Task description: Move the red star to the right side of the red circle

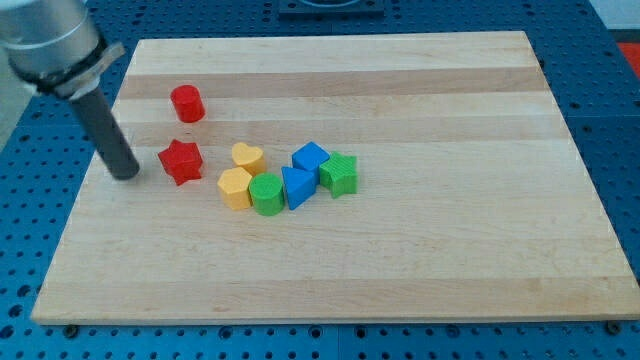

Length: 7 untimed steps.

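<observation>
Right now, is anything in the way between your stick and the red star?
No. My tip sits just to the view's left of the red star, with bare board between them. The spot right of the red circle looks free too.

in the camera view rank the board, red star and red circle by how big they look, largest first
1. board
2. red star
3. red circle, only slightly smaller; it lies farther up the view, so that gap is unsure.

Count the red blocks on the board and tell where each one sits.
2. The red circle sits near the view's top left; the red star lies just below it, right of my tip. None seems hidden.
</observation>
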Available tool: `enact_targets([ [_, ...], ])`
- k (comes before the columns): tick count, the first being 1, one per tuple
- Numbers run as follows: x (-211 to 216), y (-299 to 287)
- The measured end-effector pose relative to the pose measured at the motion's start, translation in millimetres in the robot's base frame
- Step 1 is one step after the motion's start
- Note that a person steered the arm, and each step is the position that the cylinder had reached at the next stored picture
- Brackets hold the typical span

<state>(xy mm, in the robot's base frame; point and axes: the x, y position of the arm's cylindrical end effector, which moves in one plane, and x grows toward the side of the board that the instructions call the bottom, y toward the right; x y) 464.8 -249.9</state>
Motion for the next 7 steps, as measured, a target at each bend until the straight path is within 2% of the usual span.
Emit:
enact_targets([
  [1,8.5,30.9],
  [2,-15.9,68.3],
  [3,-30.2,81.5],
  [4,-27.4,77.0],
  [6,-94.2,91.6],
  [7,-71.3,91.7],
])
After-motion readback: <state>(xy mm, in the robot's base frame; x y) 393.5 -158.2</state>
